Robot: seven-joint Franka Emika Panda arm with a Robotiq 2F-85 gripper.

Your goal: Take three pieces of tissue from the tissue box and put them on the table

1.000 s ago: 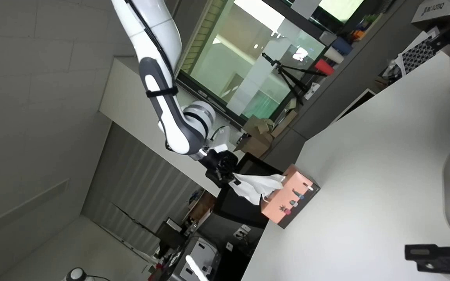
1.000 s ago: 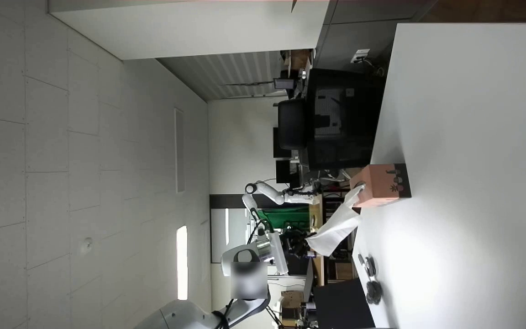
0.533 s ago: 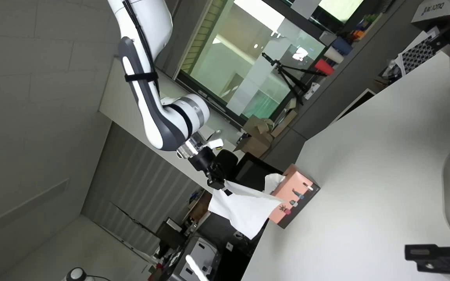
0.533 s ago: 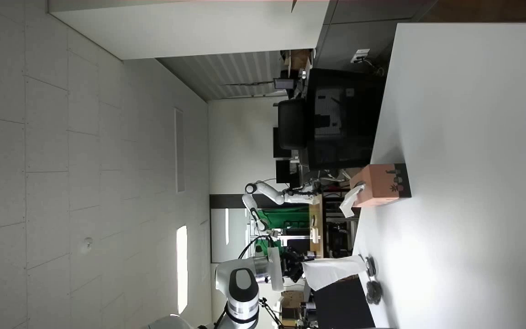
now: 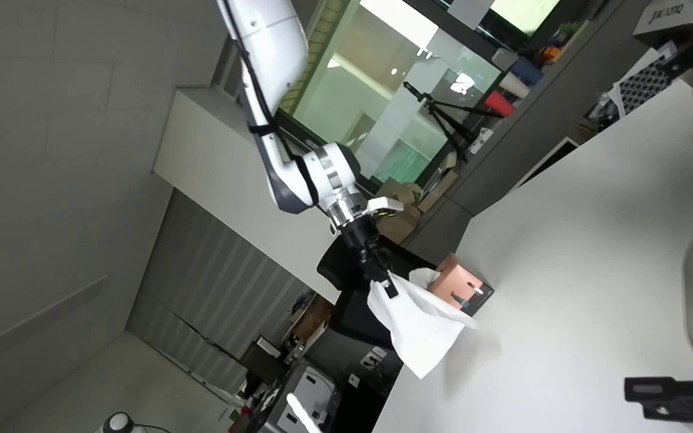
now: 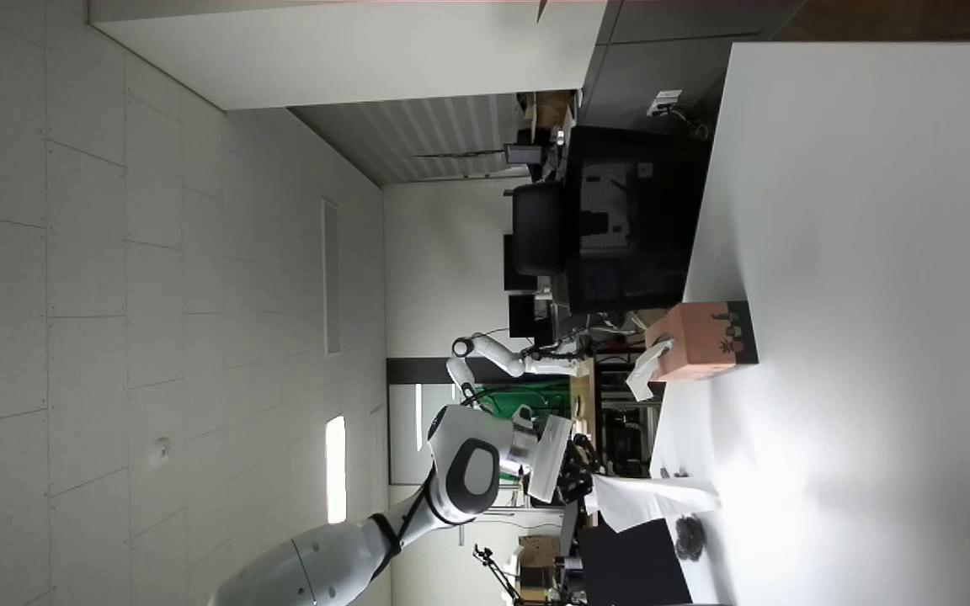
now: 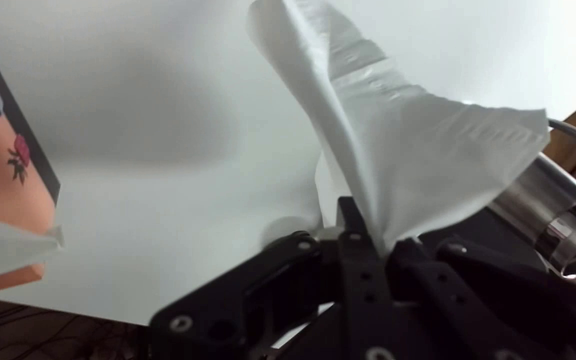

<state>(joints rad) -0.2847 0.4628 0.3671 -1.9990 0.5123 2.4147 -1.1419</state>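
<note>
Clamped on one end of a white tissue [image 5: 418, 334], the gripper [image 5: 387, 285] pointed toward the lower right of the frame in an exterior view. The tissue flared from the pinch like a skirt, its long axis slanting the same way, two free corners foremost. It hid much of the printed face of the pink tissue box [image 5: 450, 278] and overlapped the table [image 5: 593, 270]; whether the corners touched the tabletop could not be told. A second sheet [image 5: 422, 276] poked from the box's top.

In an exterior view where the box [image 6: 695, 341] stood uncovered, a clear gap showed between it and the held tissue [image 6: 649, 502]. There the tissue's long axis ran almost level across the frame, from the fingertips at left to the free edge at right, past the table's border. A small dark clump [image 6: 690, 539] sat near it.

Only the wrist view laid bare the pinch itself: the paper narrowed to a gathered tip between two dark fingers [image 7: 363, 260], then spread up the frame, one corner pointing right. The left border cut off the box, its own sheet pointing right. A metal cylinder [image 7: 543, 200] showed at right, partly behind the tissue.
</note>
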